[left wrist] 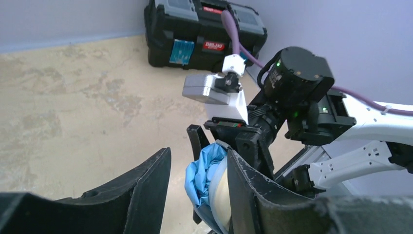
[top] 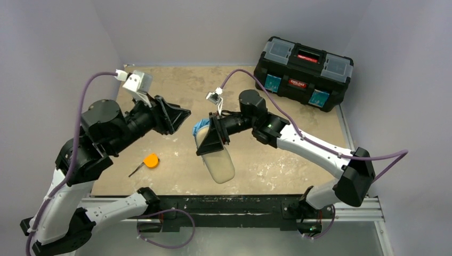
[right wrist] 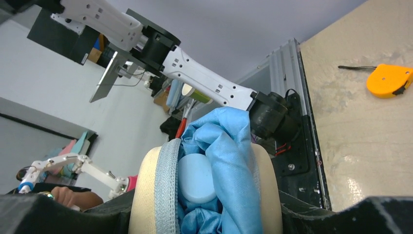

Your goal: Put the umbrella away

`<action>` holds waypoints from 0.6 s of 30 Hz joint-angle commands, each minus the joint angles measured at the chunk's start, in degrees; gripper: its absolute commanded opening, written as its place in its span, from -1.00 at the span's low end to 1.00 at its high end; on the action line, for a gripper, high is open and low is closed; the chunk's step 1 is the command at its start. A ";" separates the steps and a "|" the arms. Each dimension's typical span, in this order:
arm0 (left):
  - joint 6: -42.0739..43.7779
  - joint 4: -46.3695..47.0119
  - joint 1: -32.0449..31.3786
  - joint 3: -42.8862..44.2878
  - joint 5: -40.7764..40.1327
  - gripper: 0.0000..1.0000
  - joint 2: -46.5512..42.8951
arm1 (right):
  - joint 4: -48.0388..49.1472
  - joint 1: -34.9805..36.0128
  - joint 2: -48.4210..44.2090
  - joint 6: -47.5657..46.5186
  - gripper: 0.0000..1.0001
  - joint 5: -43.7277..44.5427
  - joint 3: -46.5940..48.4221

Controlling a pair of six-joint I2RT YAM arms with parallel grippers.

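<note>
At the far right corner of the mottled tan surface (top: 181,88) I see a shut black plastic toolbox (top: 304,72) with grey lid compartments and a red label. A small orange tape measure (top: 151,160) lies front left, its black cord trailing leftward. A grey-beige oblong zippered case (top: 220,162) shows mid-front, apart from both.

Left pincer (top: 178,121) partly open; right pincer (top: 211,140) clamped on case (top: 219,164).

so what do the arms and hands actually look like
The left arm and right arm have white links, bulky black joints, and a purple cable running to a grey wrist camera on a white mount. The left hand and right hand are black, wedge-shaped, two-fingered.
</note>
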 commanded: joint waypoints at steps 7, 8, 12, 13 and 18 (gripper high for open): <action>11.50 4.60 0.19 -10.36 5.69 0.21 -7.54 | -4.27 -6.79 -2.24 1.20 -1.00 5.30 2.27; 12.80 5.17 0.19 -13.33 6.54 0.22 -8.61 | -7.31 -7.15 -2.13 -0.14 -1.00 5.96 3.42; 16.56 11.45 0.11 -25.20 9.89 0.21 -12.85 | -17.00 -7.65 -1.70 -3.89 -1.00 9.67 6.96; 17.06 15.75 0.11 -28.58 10.76 0.21 -14.17 | -18.51 -7.79 -1.91 -3.93 -1.00 10.46 7.21; 22.50 29.46 0.10 -42.27 16.36 0.13 -18.11 | -19.69 -8.73 -4.41 -1.46 -1.00 14.11 6.04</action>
